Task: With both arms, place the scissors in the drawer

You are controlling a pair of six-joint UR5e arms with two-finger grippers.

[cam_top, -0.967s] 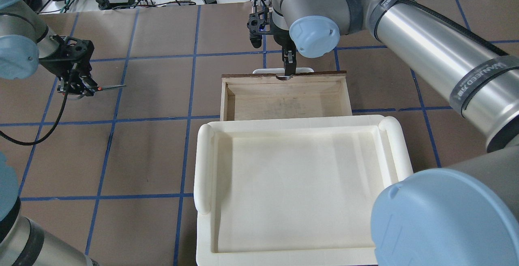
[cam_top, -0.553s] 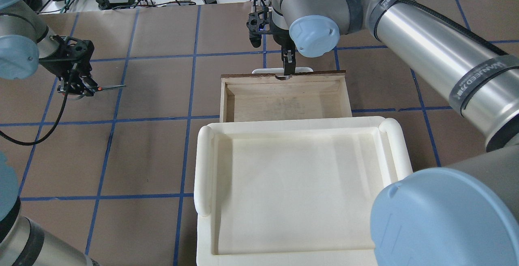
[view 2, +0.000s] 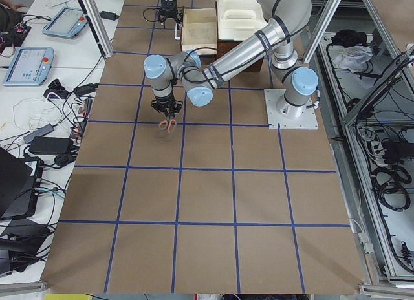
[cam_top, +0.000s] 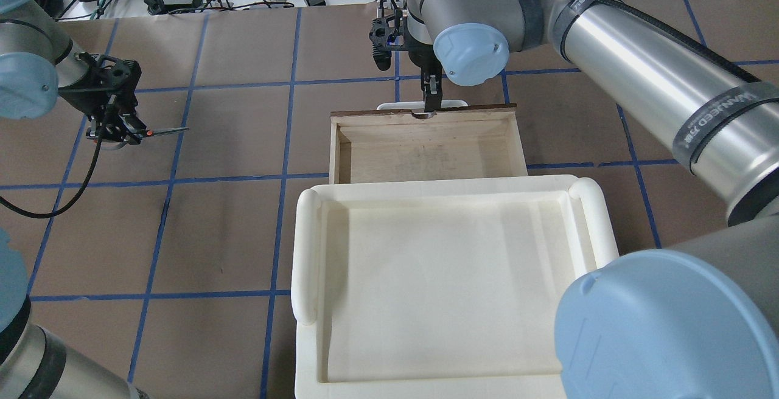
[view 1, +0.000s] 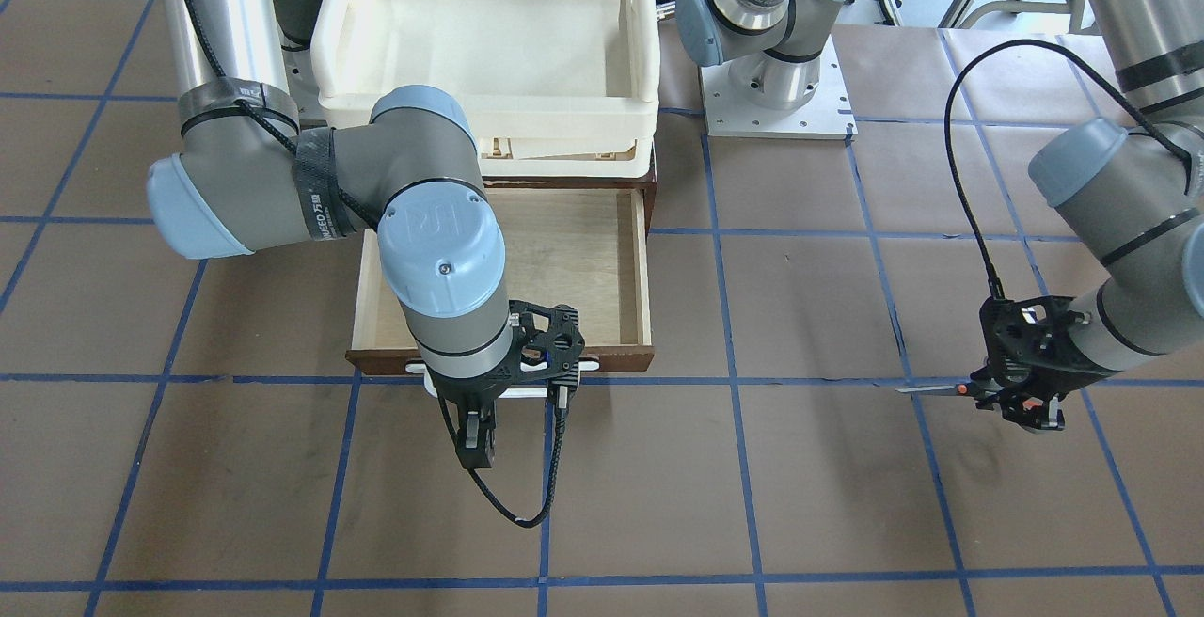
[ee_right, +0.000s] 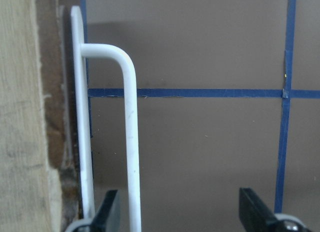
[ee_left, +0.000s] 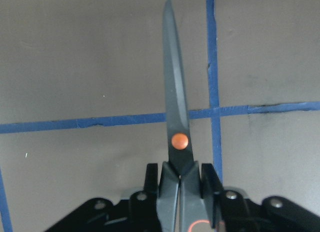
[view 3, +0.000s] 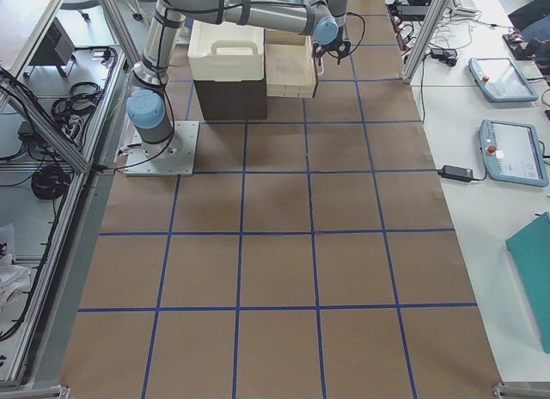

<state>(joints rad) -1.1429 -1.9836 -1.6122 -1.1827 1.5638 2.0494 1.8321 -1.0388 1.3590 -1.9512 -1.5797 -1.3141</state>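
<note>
Two grippers: the left gripper clamped the scissors just behind the pivot, above the table, well apart from the open drawer; likely light, stiff, slippery. The right gripper stood spread around its white handle.

You've got the scissors shut: dark blades, orange pivot. They're level above the table, clamped just behind the pivot in the left gripper, tips pointing toward the drawer, well apart from it. The drawer is open, with pale plywood inside, a dark brown front and a white handle that sits between the right gripper's spread fingers.
</note>
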